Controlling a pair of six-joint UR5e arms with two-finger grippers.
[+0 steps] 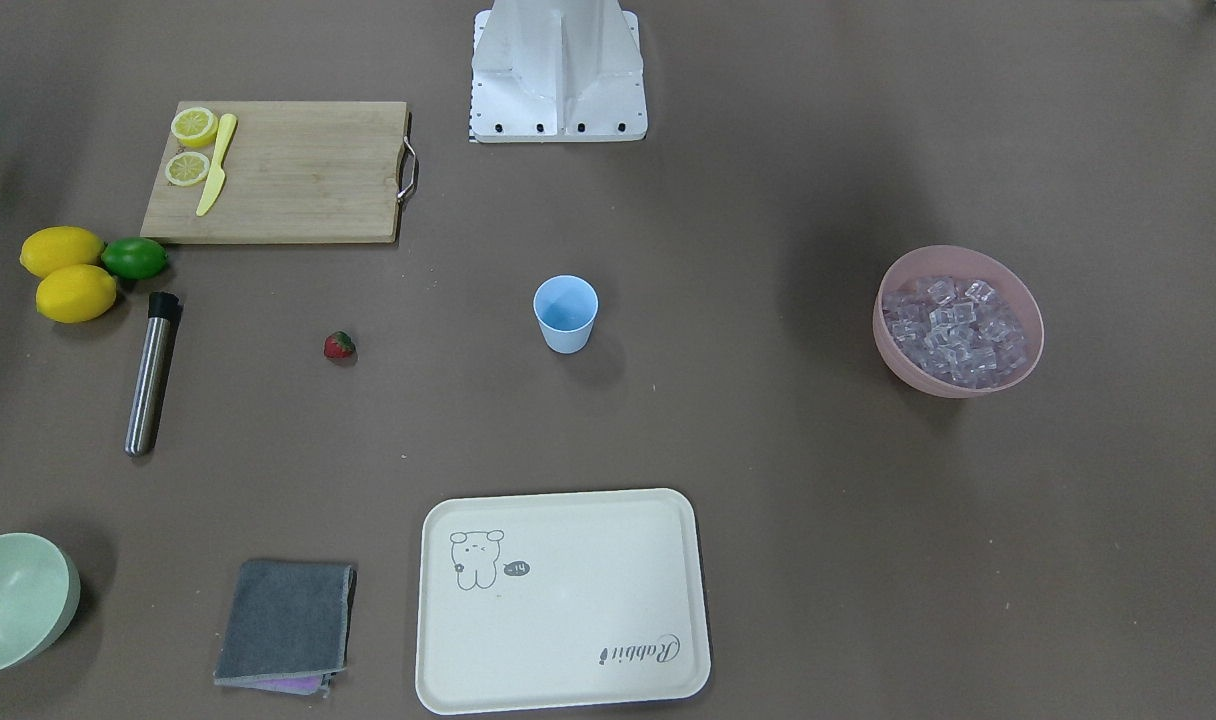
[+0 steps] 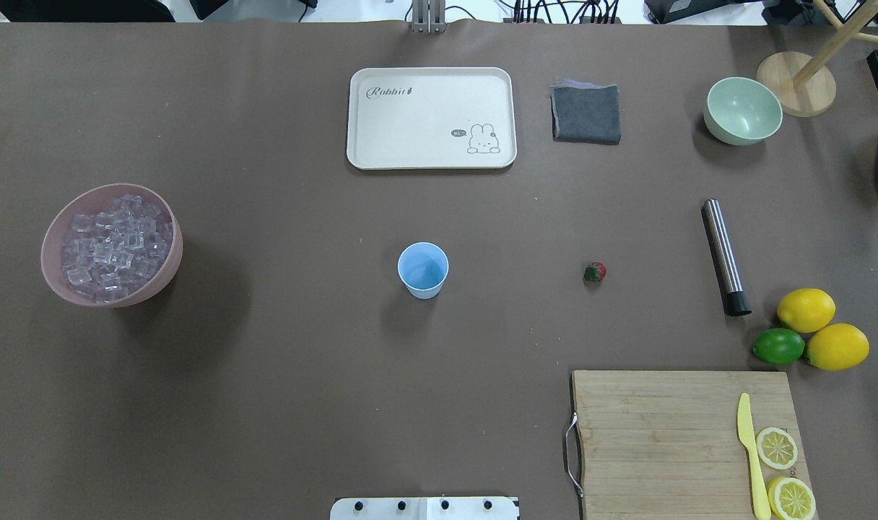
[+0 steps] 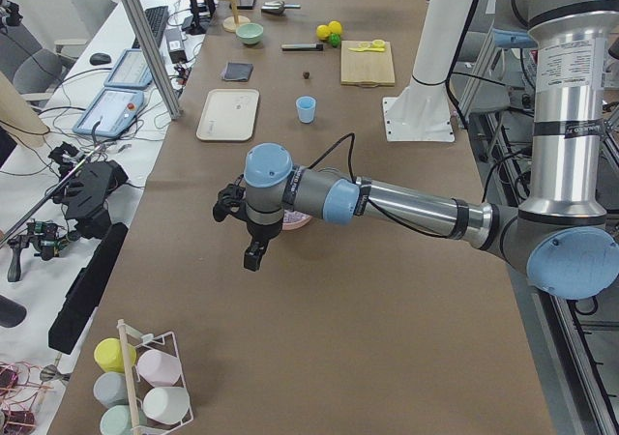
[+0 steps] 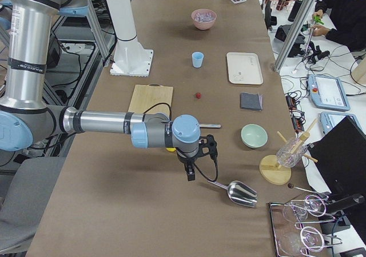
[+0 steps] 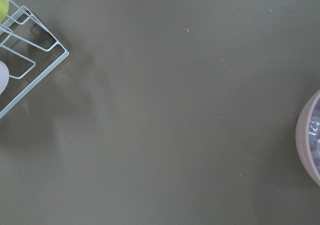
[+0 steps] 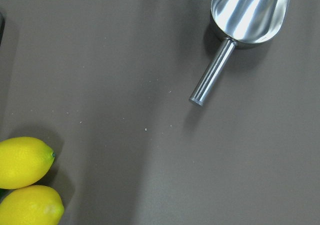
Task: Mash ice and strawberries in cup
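the cup (image 2: 423, 270) stands upright and empty in the middle of the table (image 2: 266, 404). the strawberry (image 2: 595, 271) lies alone on the bare surface well off toward the right arm's side, and the ice (image 2: 114, 242) is heaped in the pink bowl (image 2: 52, 269) far off on the left arm's side. we judge the cup to be light, thin plastic that could tip or skid under a downward press, so we would hold it around its tapered wall, low rather than at the rim. the strawberry looks small, rounded and perhaps slick; we would pinch it gently across the red body, not by the leafy cap. the cubes look hard, glassy and slippery, piled loose, so one pinched alone may squirt away. the metal scoop (image 6: 245, 12) lying near the right gripper (image 4: 190, 174) seems the safer means, taken by its straight handle. the steel rod (image 2: 725, 256) beside the lemons (image 2: 806, 310) looks stiff enough for pressing, gripped mid-shaft. the left gripper (image 3: 253, 251) hangs above the table near the pink bowl. both claws show only in the side views, so we cannot tell whether either is open or closed.
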